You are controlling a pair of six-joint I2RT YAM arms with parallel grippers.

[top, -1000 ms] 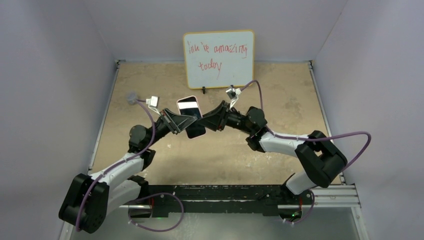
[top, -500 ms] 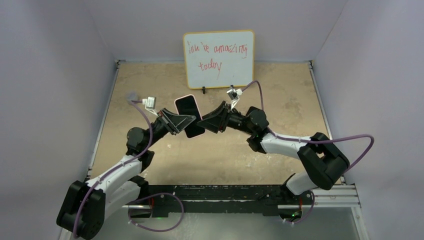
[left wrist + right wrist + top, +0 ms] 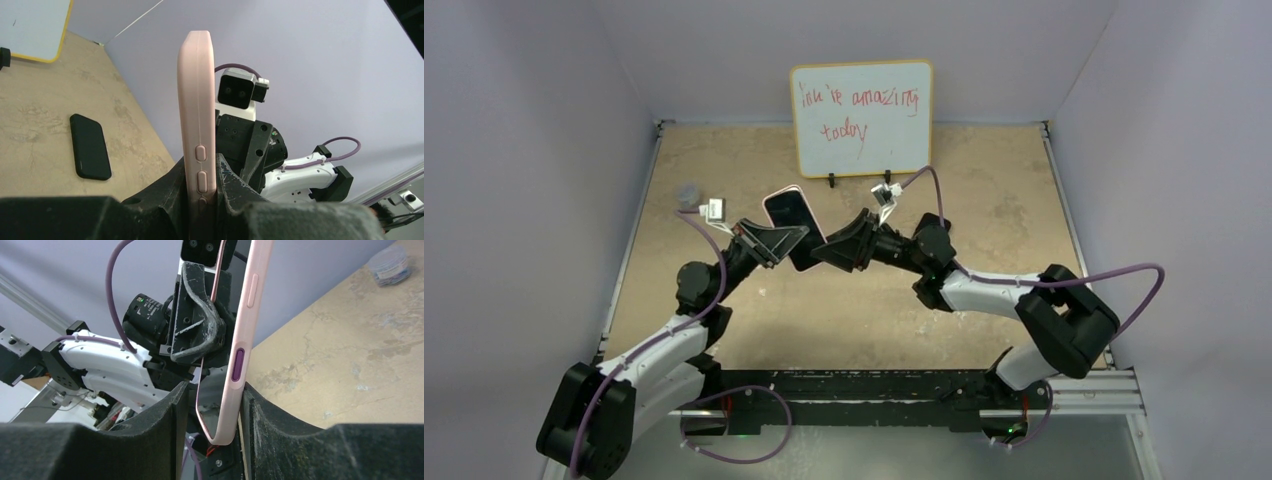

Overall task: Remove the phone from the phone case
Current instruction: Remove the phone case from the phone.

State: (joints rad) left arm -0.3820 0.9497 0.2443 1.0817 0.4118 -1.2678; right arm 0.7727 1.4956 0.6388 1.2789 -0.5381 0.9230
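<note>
A phone in a pink case [image 3: 790, 228] is held up over the middle of the table, its dark screen facing up. My left gripper [image 3: 774, 240] is shut on the case's left edge; in the left wrist view the case [image 3: 197, 100] stands edge-on between my fingers [image 3: 201, 172], side buttons showing. My right gripper [image 3: 834, 246] straddles the case's right lower corner. In the right wrist view the case [image 3: 240, 355] touches one finger [image 3: 260, 410], and a gap shows between the screen and the other finger [image 3: 175, 410].
A whiteboard [image 3: 861, 118] stands at the back centre. A small clear jar [image 3: 687, 192] sits at the left and shows in the right wrist view [image 3: 390, 264]. A black phone-shaped slab [image 3: 90, 146] lies flat on the table in the left wrist view.
Both grippers and the cased phone have shifted left. The phone's top has tilted to the left and the glare on its screen is gone.
</note>
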